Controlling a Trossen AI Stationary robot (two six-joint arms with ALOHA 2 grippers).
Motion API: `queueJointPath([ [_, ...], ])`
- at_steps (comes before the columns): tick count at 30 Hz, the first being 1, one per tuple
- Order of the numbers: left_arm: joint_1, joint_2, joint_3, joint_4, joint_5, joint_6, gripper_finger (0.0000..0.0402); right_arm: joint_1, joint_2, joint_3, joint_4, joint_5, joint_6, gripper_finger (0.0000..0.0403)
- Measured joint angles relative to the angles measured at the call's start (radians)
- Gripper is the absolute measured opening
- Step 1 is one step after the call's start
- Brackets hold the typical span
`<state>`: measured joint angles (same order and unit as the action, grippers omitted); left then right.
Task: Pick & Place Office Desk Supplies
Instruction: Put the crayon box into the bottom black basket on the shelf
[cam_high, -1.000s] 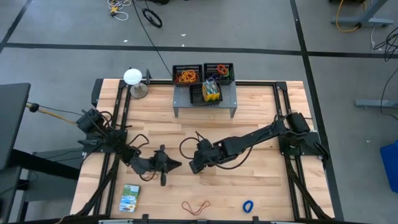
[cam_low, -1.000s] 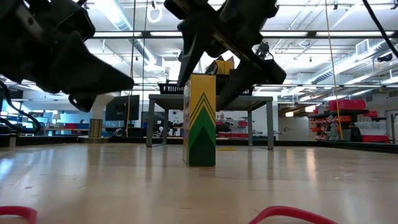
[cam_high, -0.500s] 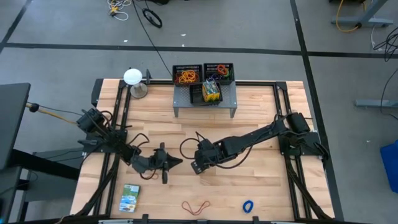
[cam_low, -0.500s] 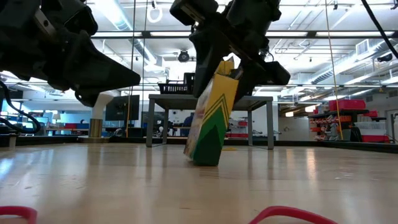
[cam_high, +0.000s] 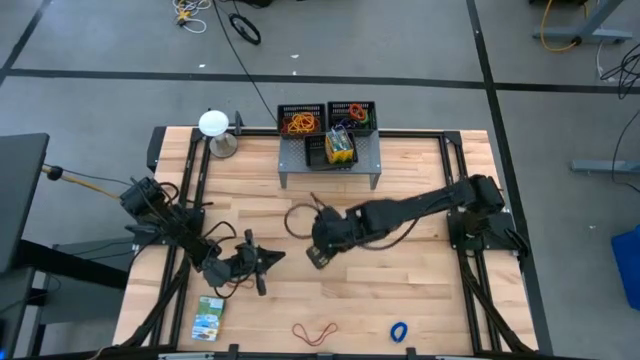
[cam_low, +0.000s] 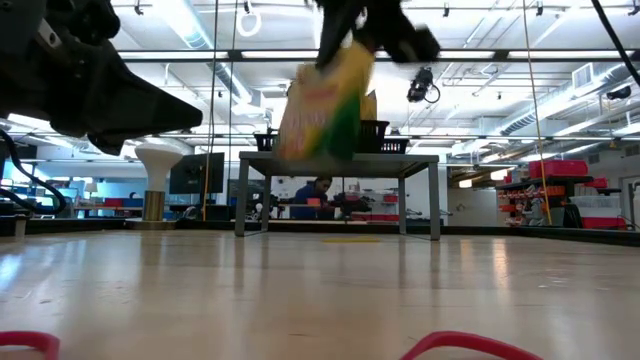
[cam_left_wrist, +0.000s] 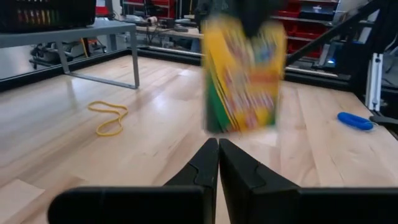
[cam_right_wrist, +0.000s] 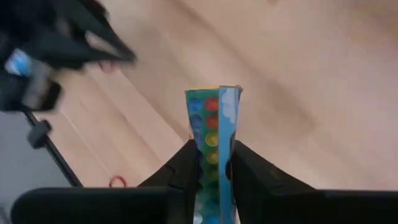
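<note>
A yellow-green card box (cam_low: 320, 100) hangs in the air above the middle of the table, with my right gripper (cam_high: 318, 250) shut on it. The left wrist view shows the same box (cam_left_wrist: 244, 74) straight ahead of my left gripper (cam_left_wrist: 218, 152). That gripper is shut on nothing and points level, to the left of the box (cam_high: 316, 258) in the high view. A green-white box (cam_high: 210, 318) lies flat near the table's front left. An orange band (cam_high: 315, 331) and a blue band (cam_high: 399, 330) lie by the front edge. My right gripper pinches the box's upper end (cam_right_wrist: 214, 158) between its two fingers (cam_right_wrist: 186, 168), one on each of two opposite faces. The fingers come from above, slanting down. The box hangs below them, tilted and lifted clear of the table.
The grey shelf (cam_high: 330, 165) stands at the far middle with black mesh trays (cam_high: 300, 120) of bands and boxes on it. A white ball on a stand (cam_high: 212, 123) is at the far left. A yellow band (cam_left_wrist: 109, 117) lies on the wood.
My right gripper has shut on the upright yellow-green box, tipped it over to one side, then lifted it clear of the table and well up, drifting a little toward the far edge.
</note>
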<state>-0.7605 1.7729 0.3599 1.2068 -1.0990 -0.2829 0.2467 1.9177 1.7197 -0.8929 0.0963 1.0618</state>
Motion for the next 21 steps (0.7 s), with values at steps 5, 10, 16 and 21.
queueJointPath([
  [5, 0.001, 0.0, 0.0, 0.0, 0.0, -0.002, 0.0021, -0.064, 0.001, 0.223, -0.21, 0.071, -0.096, 0.0081],
  [10, 0.001, 0.0, 0.0, 0.0, 0.0, -0.004, 0.0021, -0.172, -0.001, 0.395, -0.312, 0.152, -0.185, 0.0083],
  [16, 0.001, 0.0, 0.0, 0.0, 0.002, -0.016, 0.0021, -0.315, -0.001, 0.49, -0.313, 0.166, -0.275, 0.0084],
  [21, 0.001, 0.0, 0.0, 0.0, 0.003, -0.019, 0.0021, -0.425, 0.001, 0.495, -0.281, 0.166, -0.325, 0.0084],
])
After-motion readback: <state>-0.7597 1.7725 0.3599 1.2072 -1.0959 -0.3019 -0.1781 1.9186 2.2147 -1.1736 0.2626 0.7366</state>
